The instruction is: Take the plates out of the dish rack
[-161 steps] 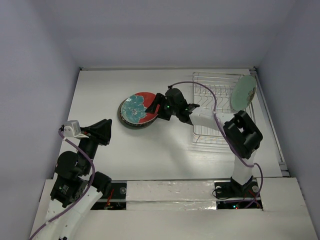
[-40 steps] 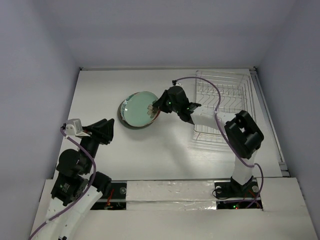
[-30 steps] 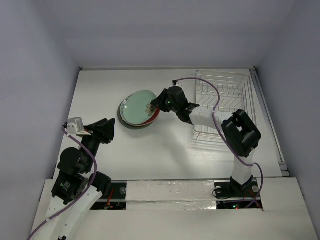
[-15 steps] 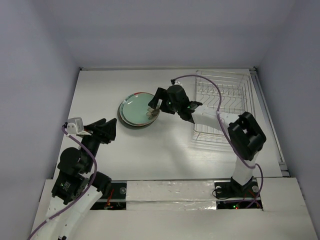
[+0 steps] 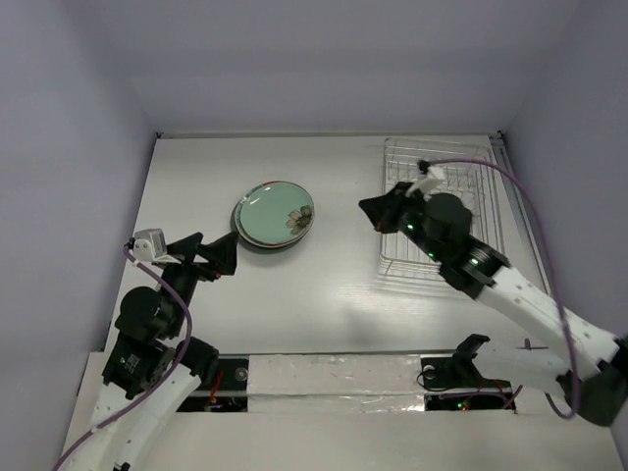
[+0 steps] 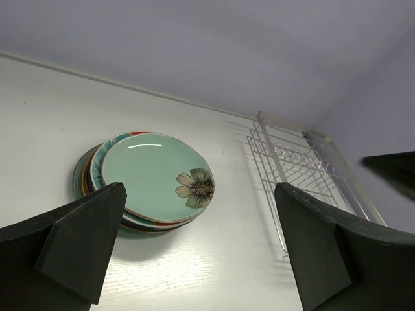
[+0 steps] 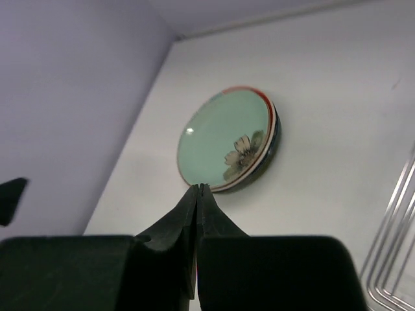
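The plates (image 5: 276, 214) lie stacked flat on the white table, a pale green one with a flower on top (image 6: 155, 175) (image 7: 225, 138). The silver wire dish rack (image 5: 469, 177) (image 6: 303, 173) stands at the back right with nothing in it. My right gripper (image 5: 370, 208) (image 7: 198, 188) hovers between stack and rack, its jaws pressed together on nothing. My left gripper (image 5: 229, 257) (image 6: 198, 249) sits low at the front left, its fingers (image 6: 78, 243) spread wide, pointing toward the stack from a distance.
Pale walls close the table in at the back and both sides. The rack's edge wires (image 7: 389, 240) show at the right of the right wrist view. A purple cable (image 5: 500, 172) arcs over the rack.
The right gripper let go of the green plate, now flat on the stack, drew back right toward the rack and shut. The left gripper's fingers spread wider.
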Motion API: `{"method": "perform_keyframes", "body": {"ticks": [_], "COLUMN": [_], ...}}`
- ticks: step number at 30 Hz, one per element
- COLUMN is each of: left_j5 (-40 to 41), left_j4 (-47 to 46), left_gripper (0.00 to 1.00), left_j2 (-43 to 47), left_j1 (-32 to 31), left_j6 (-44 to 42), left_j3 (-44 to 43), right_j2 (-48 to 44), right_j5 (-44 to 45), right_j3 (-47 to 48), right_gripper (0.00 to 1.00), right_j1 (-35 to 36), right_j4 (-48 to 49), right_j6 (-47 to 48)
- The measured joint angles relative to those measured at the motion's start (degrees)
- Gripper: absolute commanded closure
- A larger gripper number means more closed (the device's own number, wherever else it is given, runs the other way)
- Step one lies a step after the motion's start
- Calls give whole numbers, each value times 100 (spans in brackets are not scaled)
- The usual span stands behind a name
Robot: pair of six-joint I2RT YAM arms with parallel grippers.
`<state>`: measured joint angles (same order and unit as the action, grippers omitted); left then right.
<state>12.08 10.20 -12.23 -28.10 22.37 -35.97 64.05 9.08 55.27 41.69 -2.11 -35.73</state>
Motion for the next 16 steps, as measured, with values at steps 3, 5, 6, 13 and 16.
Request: {"method": "perform_keyframes", "body": {"ticks": [3, 5, 6, 13, 16], "left_j5": [0, 0, 2, -2, 0], "left_j4": [0, 9, 39, 321, 221], "left_gripper": [1, 1, 1, 1, 1], "left_j2": [-44, -74, -114, -754, -660], "left_j1": [9, 9, 9, 9, 9], "left_j6": [0, -39, -68, -444, -509], "left_j3": [-2, -7, -33, -1067, -1187], "right_j2": [-1423, -2269, -2588, -4404, -4704], "right_j5": [247, 564, 706, 1729, 2159], "right_j3": [-101, -9, 48, 118, -146], "right_gripper": [100, 100, 100, 32, 7], "right_j1": [2, 2, 2, 2, 0], "right_j4": [-162, -278, -374, -951, -1222], "right_j6": [358, 581, 669, 955, 918]}}
